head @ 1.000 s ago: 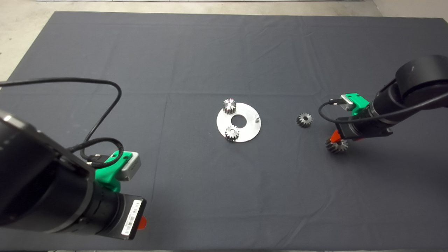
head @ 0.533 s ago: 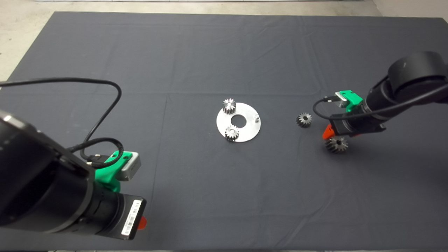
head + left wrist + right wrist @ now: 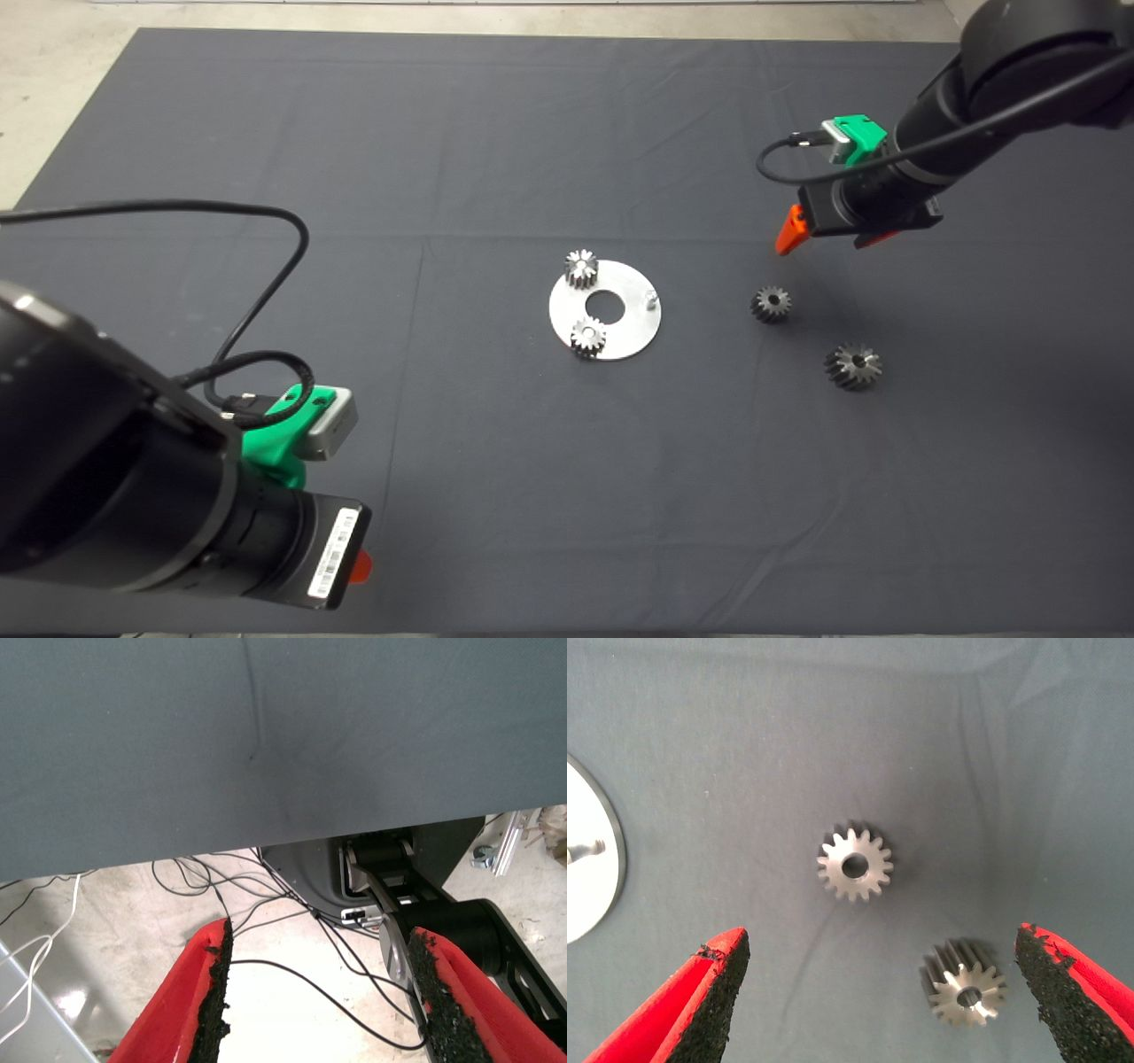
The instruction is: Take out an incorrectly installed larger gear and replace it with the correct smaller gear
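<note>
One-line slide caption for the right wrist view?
Open right gripper above the dark mat, with the smaller gear and larger gear lying apart below it.

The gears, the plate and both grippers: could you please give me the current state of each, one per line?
Larger dark-grey steel gear: lying on the mat, off the plate, ungripped.
Smaller dark steel gear: lying flat on the mat, not installed.
Round silvery metal plate: flat on the mat, one peg bare.
Two small silvery gears: seated on the plate.
Right gripper: open, raised above the loose gears.
Left gripper: open, parked at the mat's near edge.
</note>
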